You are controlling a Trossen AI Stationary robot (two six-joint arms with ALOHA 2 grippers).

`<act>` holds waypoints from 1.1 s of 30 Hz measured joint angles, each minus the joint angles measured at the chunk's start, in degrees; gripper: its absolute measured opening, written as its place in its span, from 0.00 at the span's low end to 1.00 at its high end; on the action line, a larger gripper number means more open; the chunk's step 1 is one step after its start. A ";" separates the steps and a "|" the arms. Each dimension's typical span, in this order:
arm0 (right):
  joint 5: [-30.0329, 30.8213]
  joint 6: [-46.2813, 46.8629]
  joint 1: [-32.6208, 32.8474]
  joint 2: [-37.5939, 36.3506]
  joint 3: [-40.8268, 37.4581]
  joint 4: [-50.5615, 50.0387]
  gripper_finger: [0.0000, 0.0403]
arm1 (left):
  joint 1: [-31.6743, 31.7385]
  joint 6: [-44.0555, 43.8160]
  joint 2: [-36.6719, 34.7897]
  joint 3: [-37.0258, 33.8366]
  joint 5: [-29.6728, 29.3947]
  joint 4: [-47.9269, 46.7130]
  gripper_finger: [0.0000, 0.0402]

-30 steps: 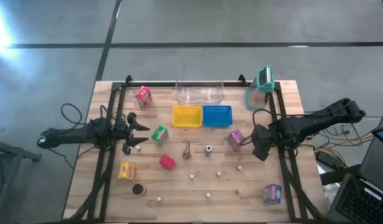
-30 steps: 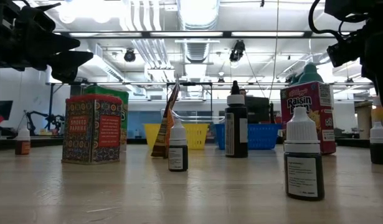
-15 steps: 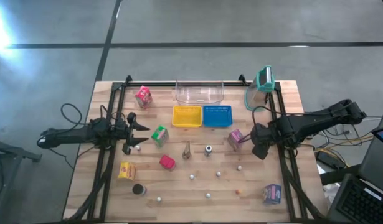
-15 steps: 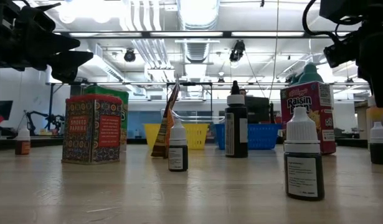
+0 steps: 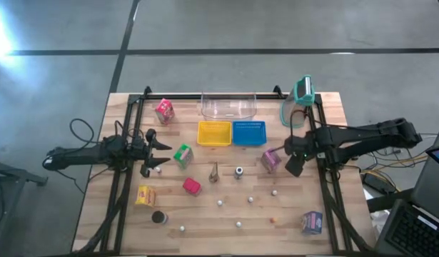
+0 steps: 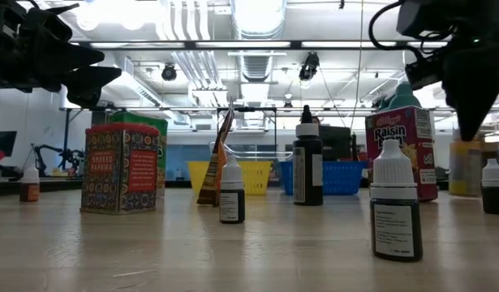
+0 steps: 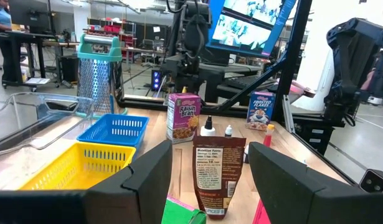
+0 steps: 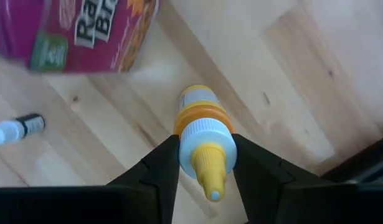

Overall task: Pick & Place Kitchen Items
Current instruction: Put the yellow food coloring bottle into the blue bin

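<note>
Right tool (image 8: 203, 163) pinches a yellow-capped bottle (image 8: 200, 127) above the surface (image 5: 290, 207) beside the purple carton (image 5: 270, 158); left tool (image 5: 158, 157) hangs spread near the green carton (image 5: 182, 155).

**Readable print on the table's cartons**

The purple carton (image 6: 401, 150) in the low view carries "Raisin" in bold letters on its face; in the left wrist view the same carton reads "Raisin Bran", and the right wrist view catches only the fragments "Ra" and "Br" on its purple side. The red patterned tin-like carton (image 6: 122, 169) shows "SMOKED PAPRIKA" on a red panel in the low view. The brown pouch (image 7: 212, 178) in the left wrist view bears a pale label with several lines of print, too small to read. Labels on the small dropper bottles (image 6: 395, 212) are likewise illegible.
</note>
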 joint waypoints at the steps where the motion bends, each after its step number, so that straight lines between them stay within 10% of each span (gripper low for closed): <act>1: 0.02 -0.87 -0.84 0.00 0.10 -0.04 0.32 | 0.00 0.00 0.00 0.00 0.00 0.00 0.54; 19: 4.57 -17.07 -12.50 2.25 15.87 -0.15 0.29 | 0.01 0.00 -0.01 0.00 0.00 0.02 0.54; 33: 3.52 -29.59 -18.28 20.42 33.53 -0.61 0.30 | 0.00 0.00 0.00 -0.02 0.02 0.09 0.54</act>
